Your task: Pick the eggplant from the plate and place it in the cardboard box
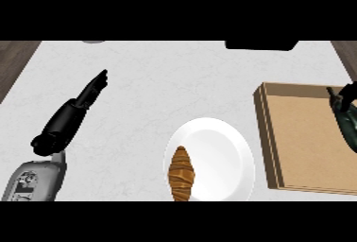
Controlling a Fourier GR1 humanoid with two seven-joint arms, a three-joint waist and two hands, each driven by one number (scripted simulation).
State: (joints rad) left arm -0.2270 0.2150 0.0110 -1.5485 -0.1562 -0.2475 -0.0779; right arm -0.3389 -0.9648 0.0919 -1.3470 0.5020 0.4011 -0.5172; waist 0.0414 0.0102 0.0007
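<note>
Over cardboard box (pixel 307 142): right hand (pixel 346 101).

White plate (pixel 223 142), brown croissant (pixel 181 174), tan cardboard box (pixel 307 137), black hands.

A brown ridged croissant (pixel 181 174) lies on the round white plate (pixel 223 142), toward its seven o'clock rim. The shallow brown cardboard box (pixel 300 137) sits just beside the plate at three o'clock.
</note>
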